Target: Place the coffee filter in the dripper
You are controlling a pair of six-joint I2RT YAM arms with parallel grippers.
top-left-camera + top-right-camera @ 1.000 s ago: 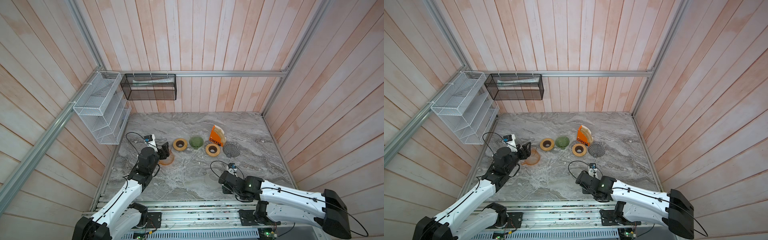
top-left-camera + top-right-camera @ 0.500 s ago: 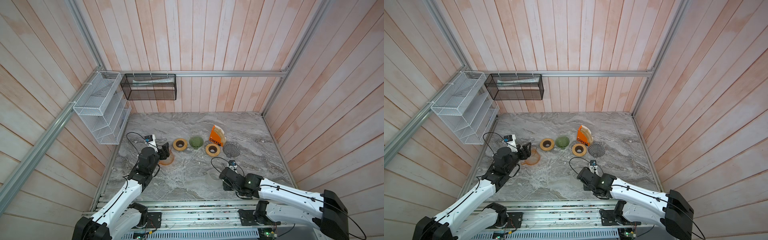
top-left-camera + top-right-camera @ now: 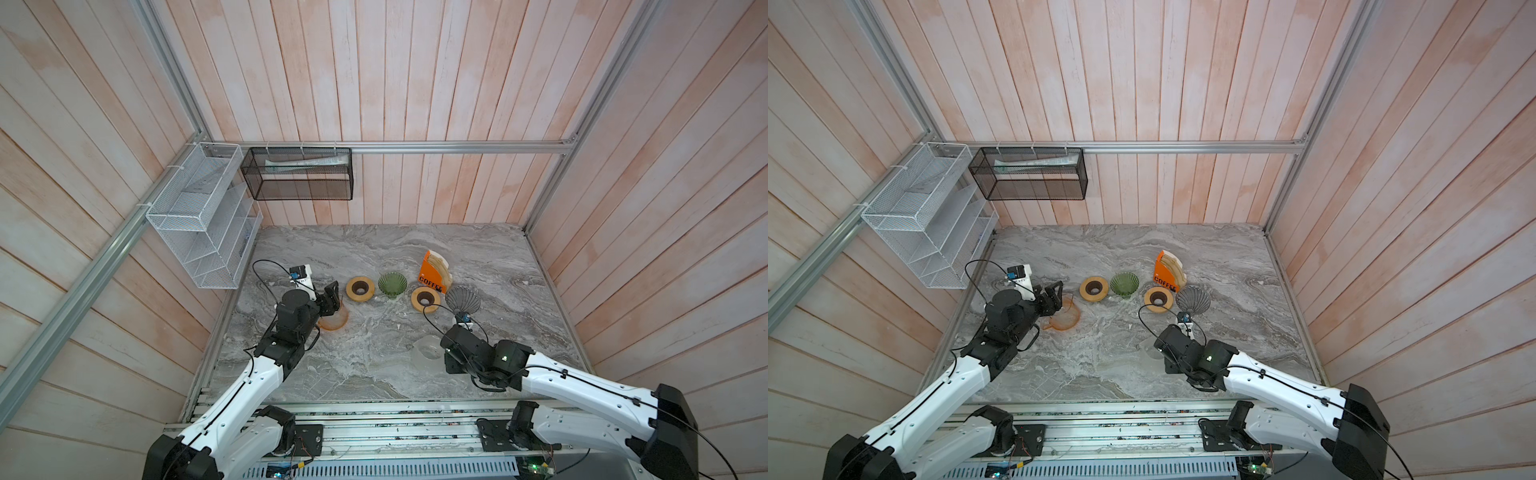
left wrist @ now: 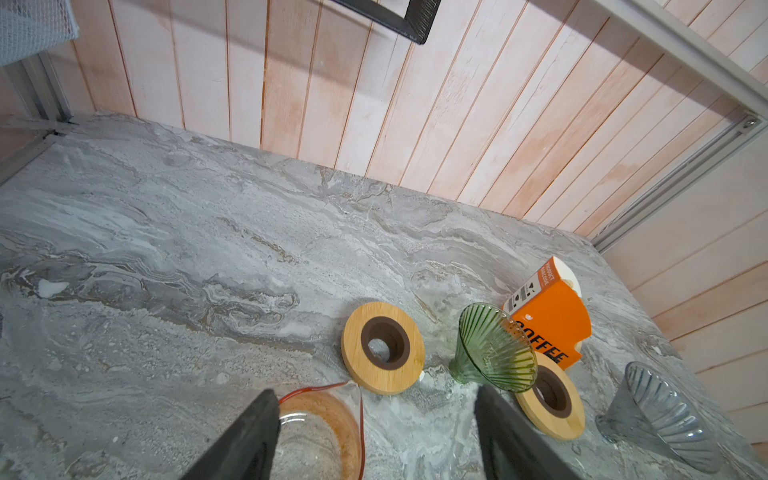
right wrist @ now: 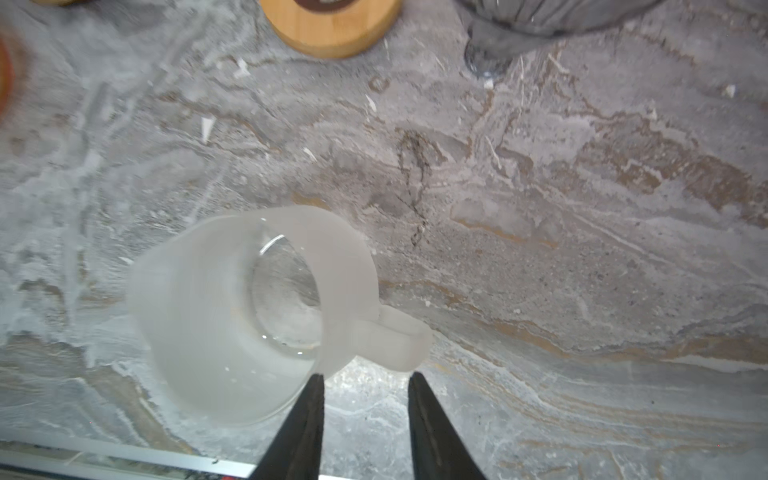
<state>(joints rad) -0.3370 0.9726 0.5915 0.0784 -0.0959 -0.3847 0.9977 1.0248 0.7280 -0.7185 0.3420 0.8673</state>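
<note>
The left claw [image 3: 332, 296] hangs with its two dark fingers [image 4: 249, 436] spread wide, pinching nothing. Directly under it, on the grey marble-patterned tabletop [image 3: 374, 374], sits an orange-tinted clear glass cup [image 4: 320, 432]. Its rim lies just inside one finger and well short of the opposite one.

Ahead of this claw's fingertips lies a flat round wooden ring with a dark centre hole [image 4: 382, 347]. Beside that ring stands a green ribbed glass cone dripper [image 4: 494, 349], mouth up. A second wooden ring of the same kind [image 4: 550, 401] and a smoke-grey ribbed glass dripper [image 4: 660, 415] follow farther along the row.

The pale paper coffee filters [image 3: 439, 261] are stacked in an upright orange cardboard box printed "COFFEE" [image 3: 430, 277]. The box stands beyond the green dripper as seen from the left claw. It is also well ahead of the right claw [image 5: 365, 376], past the second ring. Neither claw touches it.

The right claw's slim black fingers [image 5: 432, 428] stand parted, with only bare marble between them. Just ahead of their tips a frosted white cup stands upright. Its loop handle [image 5: 399, 343] sits just past the gap between the fingers. One fingertip reaches the cup's edge, but whether it touches cannot be told.
</note>
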